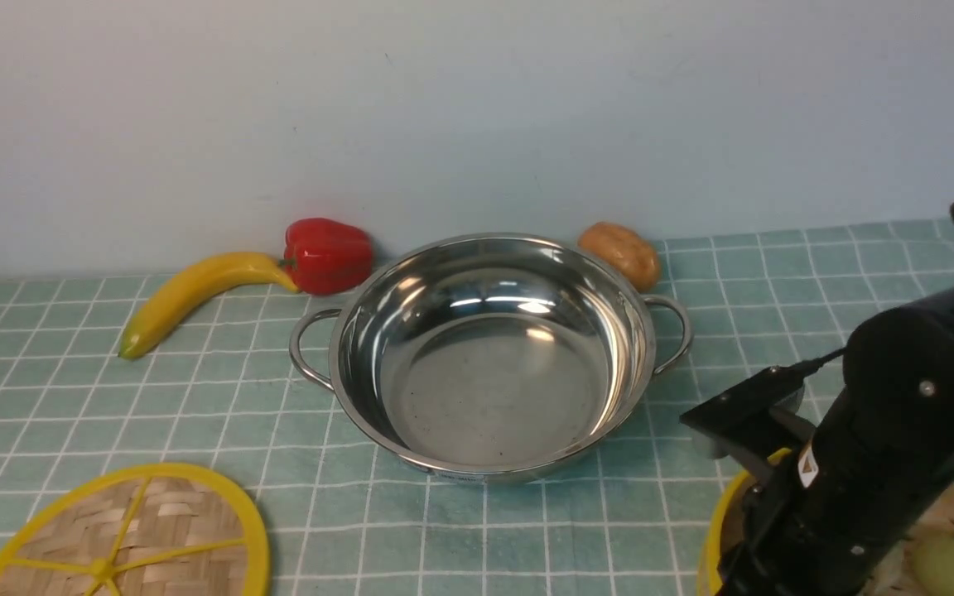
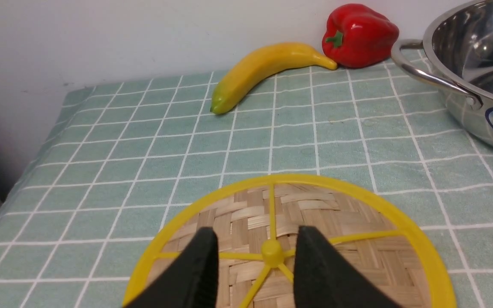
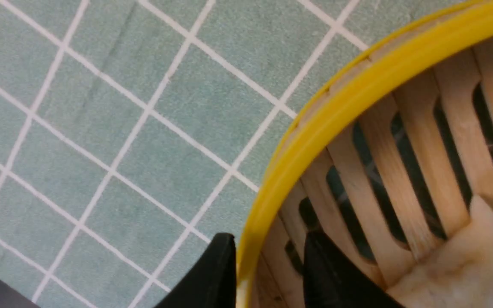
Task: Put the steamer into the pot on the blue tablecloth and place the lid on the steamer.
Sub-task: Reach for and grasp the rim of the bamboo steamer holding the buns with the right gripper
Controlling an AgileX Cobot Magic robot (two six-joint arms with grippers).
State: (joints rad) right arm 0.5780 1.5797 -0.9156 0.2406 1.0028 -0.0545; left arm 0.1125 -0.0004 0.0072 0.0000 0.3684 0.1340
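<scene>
2 vessels and 1 flat lid (image 1: 125, 538) lie on the blue tablecloth (image 1: 55, 389). Farthest left, at the near edge, the lid lies flat with its woven face and yellow spokes up, well apart from the pot. In the left wrist view the left gripper (image 2: 257, 231) hangs over the lid with its 2 black fingers spread apart and the yellow hub (image 2: 271, 251) showing between them; whether they touch the weave I cannot tell.

Farther back, a banana (image 1: 195, 294) lies with its tip against a red pepper (image 1: 328, 255), both near the wall.

In the middle stands the pot (image 1: 626, 331), upright, with nothing in it but reflections. A potato (image 1: 619, 252) sits just behind its right rim.

At the near right, the steamer (image 1: 713, 513) rests on the cloth, apart from the pot and largely hidden by the right arm (image 1: 883, 439). On its slatted floor lie at least 2 things, a pale, soft-looking lump (image 3: 456, 265) and a round yellow-green one; I cannot tell what they are. In the right wrist view the right gripper (image 3: 271, 235) stands astride the steamer's yellow rim, 1 finger outside the wall and 1 inside, jaws apart, with a gap showing between the inner finger and the wall.
</scene>
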